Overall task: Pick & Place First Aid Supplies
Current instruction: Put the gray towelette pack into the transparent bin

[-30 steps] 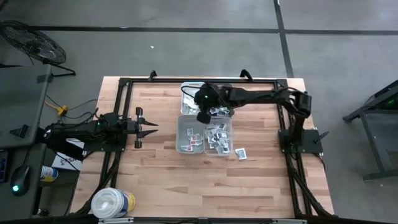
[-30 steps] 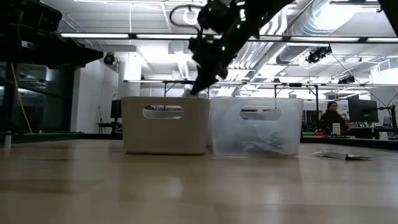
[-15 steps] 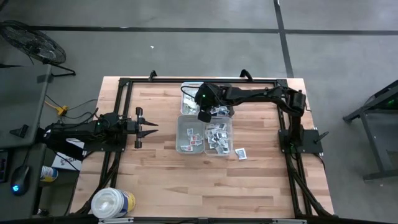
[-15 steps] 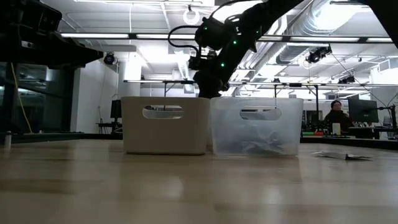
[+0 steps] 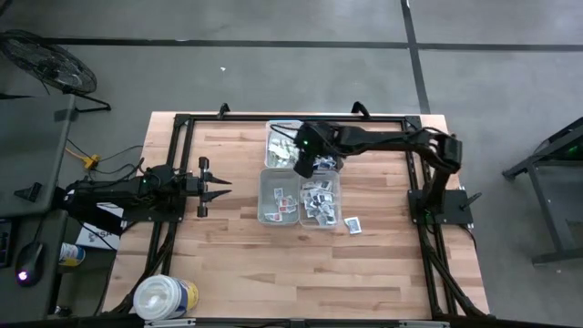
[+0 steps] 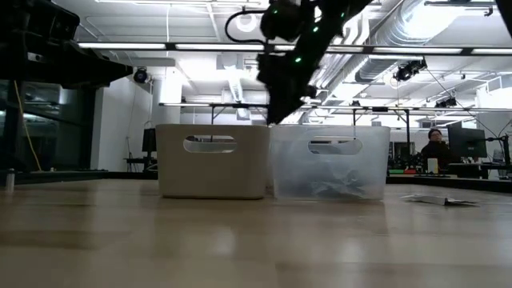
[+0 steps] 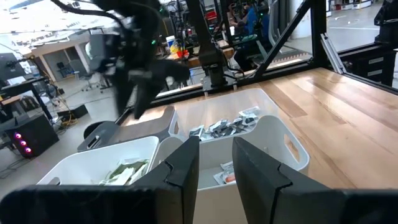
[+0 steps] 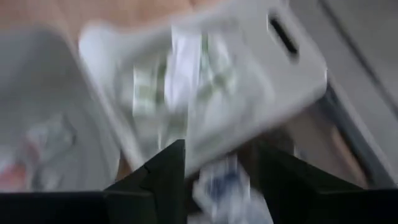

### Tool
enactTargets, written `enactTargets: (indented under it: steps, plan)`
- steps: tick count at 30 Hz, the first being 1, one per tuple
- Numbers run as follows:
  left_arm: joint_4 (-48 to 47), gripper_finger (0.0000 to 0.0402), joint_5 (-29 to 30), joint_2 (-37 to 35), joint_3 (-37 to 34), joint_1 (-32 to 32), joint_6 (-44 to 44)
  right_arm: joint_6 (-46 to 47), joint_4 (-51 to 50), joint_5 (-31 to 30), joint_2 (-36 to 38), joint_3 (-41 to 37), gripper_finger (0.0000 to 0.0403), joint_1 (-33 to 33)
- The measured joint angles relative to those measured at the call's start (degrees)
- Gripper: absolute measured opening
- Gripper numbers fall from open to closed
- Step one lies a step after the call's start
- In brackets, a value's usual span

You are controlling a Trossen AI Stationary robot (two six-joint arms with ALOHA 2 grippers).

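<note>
The packets are my work, and most of them already lie in bins. The fullest heap (image 5: 319, 202) is in the clear bin (image 5: 336, 195) at 5 o'clock of the bin group. A few packets (image 5: 277, 208) are in the bin (image 5: 264, 182) at 7 o'clock, and greenish packets (image 5: 283, 147) fill the white bin (image 5: 271, 130) at 11 o'clock. One packet (image 5: 352, 224) lies loose on the table (image 5: 237, 264), just beside the clear bin, at its 4 o'clock.

My right gripper (image 5: 304, 165) hangs over the middle of the group, where the bins meet. Its fingers (image 8: 166, 167) stand wide apart. In the gap between them a small packet with blue print (image 8: 219, 184) shows, blurred. I cannot tell whether it touches my fingers or is already free and below them. My judgement is that I am at the release of one packet.

My left gripper (image 5: 217, 187) waits at 9 o'clock, well apart from the bins. Its fingers are a little apart and hold nothing.

So I judge the sorting is far along. What is left, as far as I see, is the loose packet on the table, and perhaps more moving between bins.
</note>
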State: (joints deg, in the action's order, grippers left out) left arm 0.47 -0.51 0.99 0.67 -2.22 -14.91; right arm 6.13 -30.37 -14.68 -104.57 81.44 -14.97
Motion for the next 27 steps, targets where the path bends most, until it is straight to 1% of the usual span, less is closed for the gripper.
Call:
enactTargets:
  steps: [4,7,9,11,15,20,24,27]
  plan:
    - [0.0,0.0096,0.0,0.0,0.0,0.0,0.0,6.3,-13.8,0.3,4.0,0.0,0.0185,1.9]
    - [0.0,0.0096,0.0,0.0,0.0,0.0,0.0,12.8,-23.6,1.9,6.7,-0.3,0.0181,3.3]
    - [0.0,0.0096,0.0,0.0,0.0,0.0,0.0,18.7,-28.8,3.0,8.5,-1.6,0.0177,4.0]
    - [0.0,0.0096,0.0,0.0,0.0,0.0,0.0,24.7,-31.5,4.5,11.1,-4.3,0.0172,4.9]
    - [0.0,0.0096,0.0,0.0,0.0,0.0,0.0,37.2,-32.1,7.3,18.1,-12.6,0.0166,8.1]
    - [0.0,0.0096,0.0,0.0,0.0,0.0,0.0,51.5,-29.5,7.9,24.6,-22.1,0.0171,14.5]
    - [0.0,0.0096,0.0,0.0,0.0,0.0,0.0,63.5,-25.3,10.0,25.7,-27.4,0.0189,19.2]
    - [0.0,0.0096,0.0,0.0,0.0,0.0,0.0,68.9,-20.4,13.3,25.5,-30.4,0.0211,21.9]
